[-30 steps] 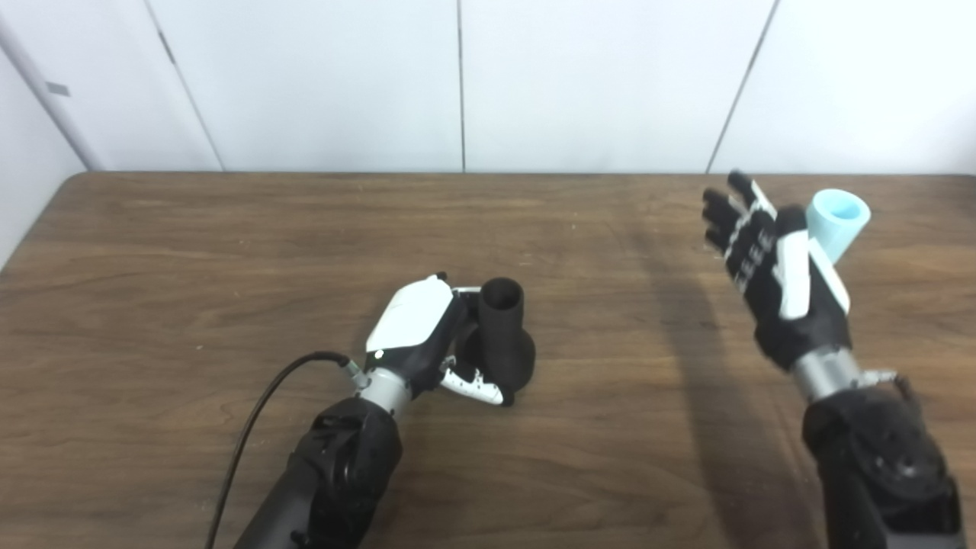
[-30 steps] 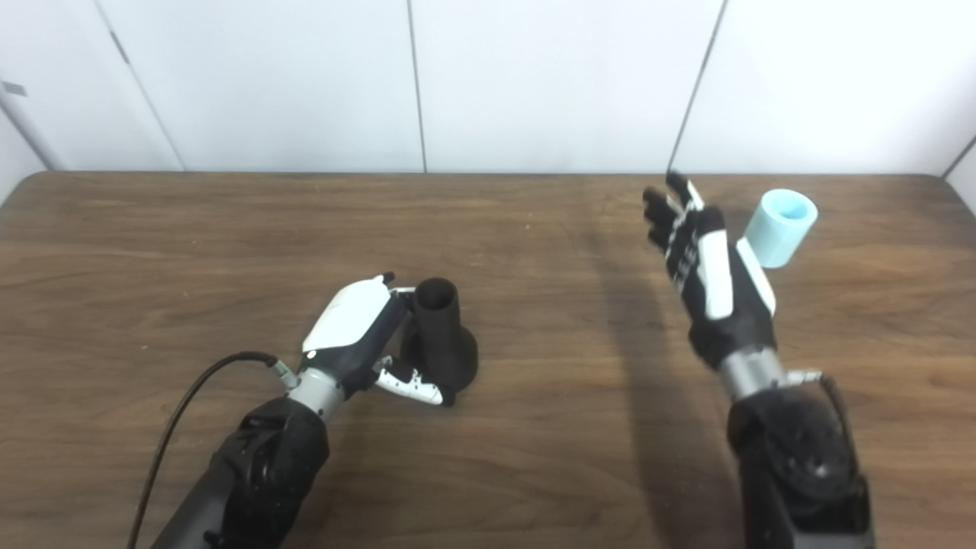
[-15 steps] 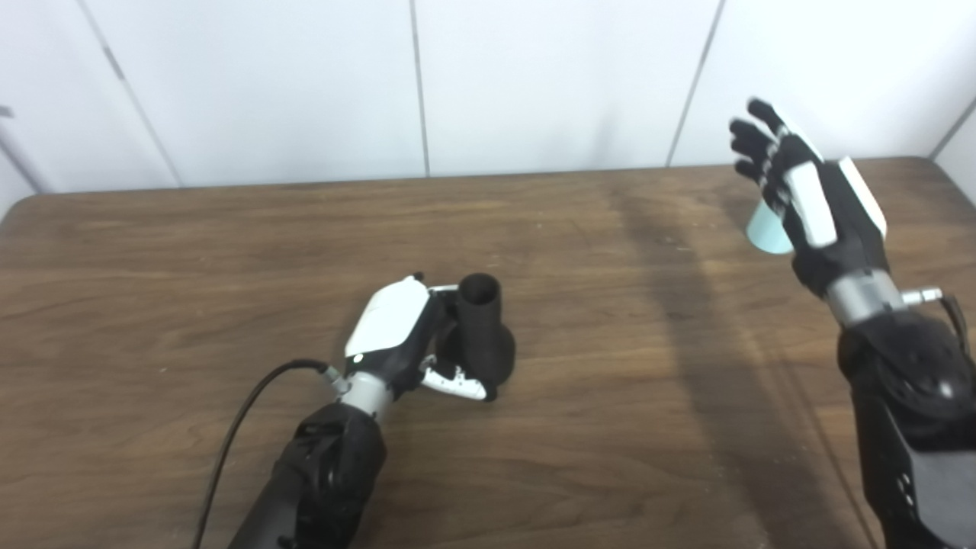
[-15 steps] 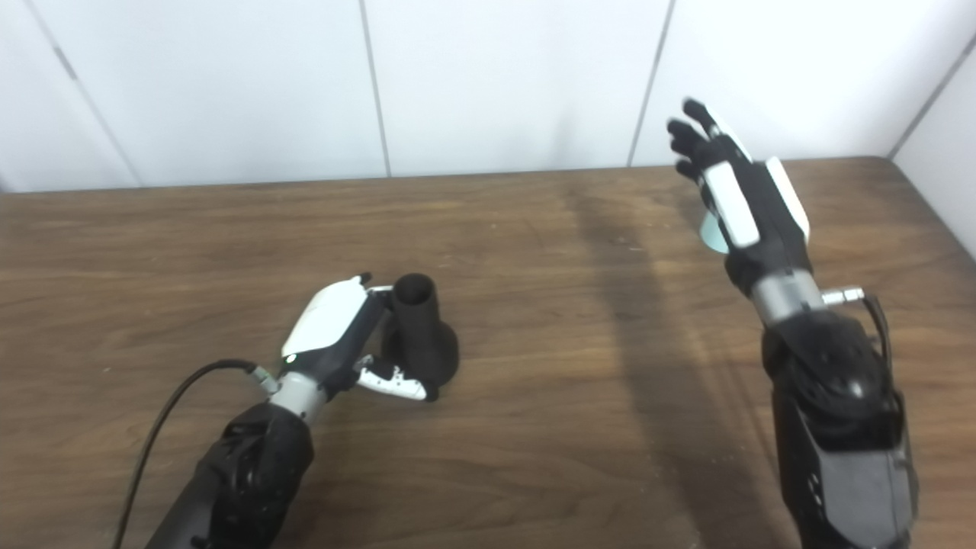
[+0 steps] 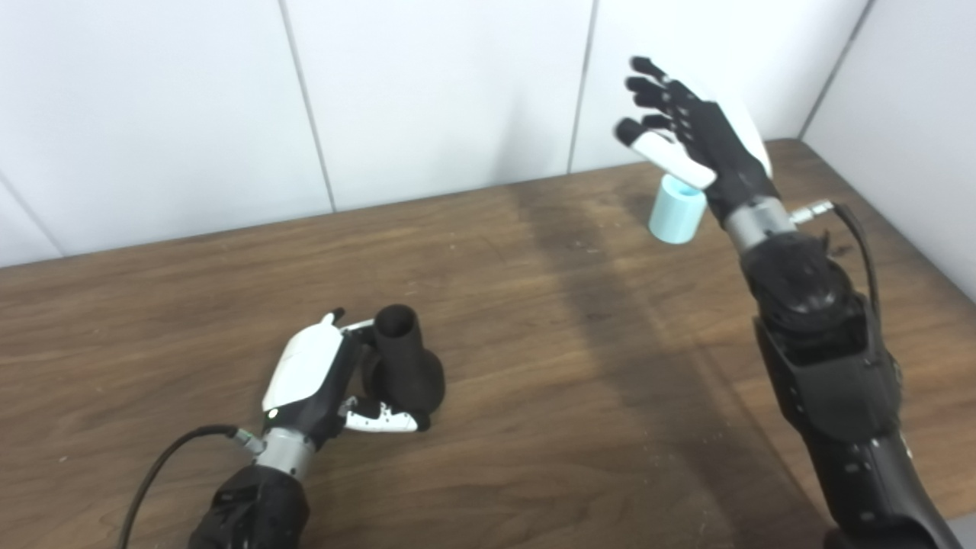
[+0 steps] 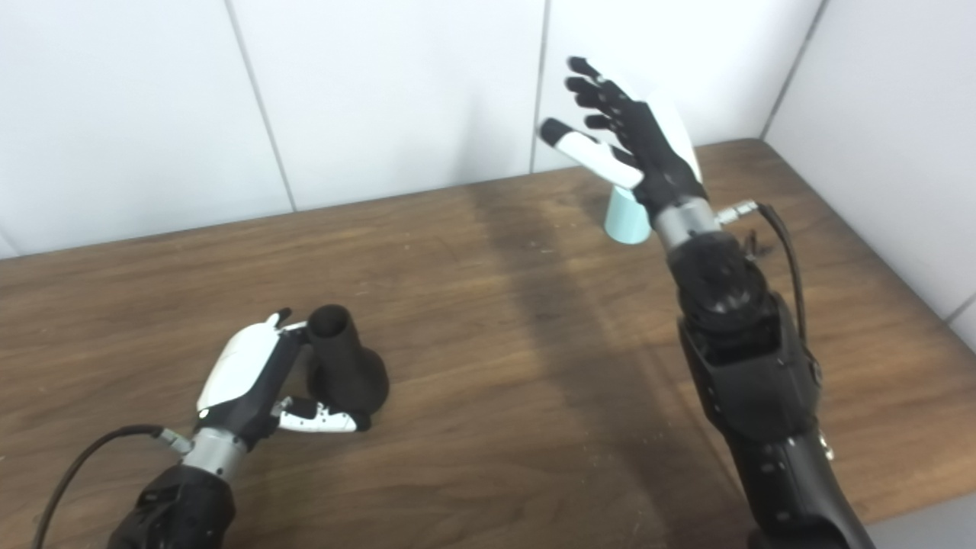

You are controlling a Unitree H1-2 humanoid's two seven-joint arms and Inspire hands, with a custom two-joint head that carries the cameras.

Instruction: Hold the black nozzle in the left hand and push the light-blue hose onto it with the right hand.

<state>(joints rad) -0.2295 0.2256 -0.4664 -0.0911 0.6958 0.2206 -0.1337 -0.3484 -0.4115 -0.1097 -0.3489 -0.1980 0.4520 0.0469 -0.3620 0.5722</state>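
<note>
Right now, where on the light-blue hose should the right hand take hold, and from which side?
Probably around the light-blue hose at mid-wall, from its right side. It stands upright on the table, a short round tube, open end up. The right hand hangs open above it, so a sideways wrap would likely leave the opening free.

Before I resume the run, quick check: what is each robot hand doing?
Left robot hand: shut on the black nozzle.
Right robot hand: open, empty, raised above the light-blue hose.

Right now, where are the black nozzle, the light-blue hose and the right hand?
black nozzle [image 5: 406,370]: left eye view, on its flared lower body.
light-blue hose [image 5: 674,217]: left eye view, on its outer side wall.
right hand [image 6: 639,137]: right eye view, on the middle of the open hand.
</note>
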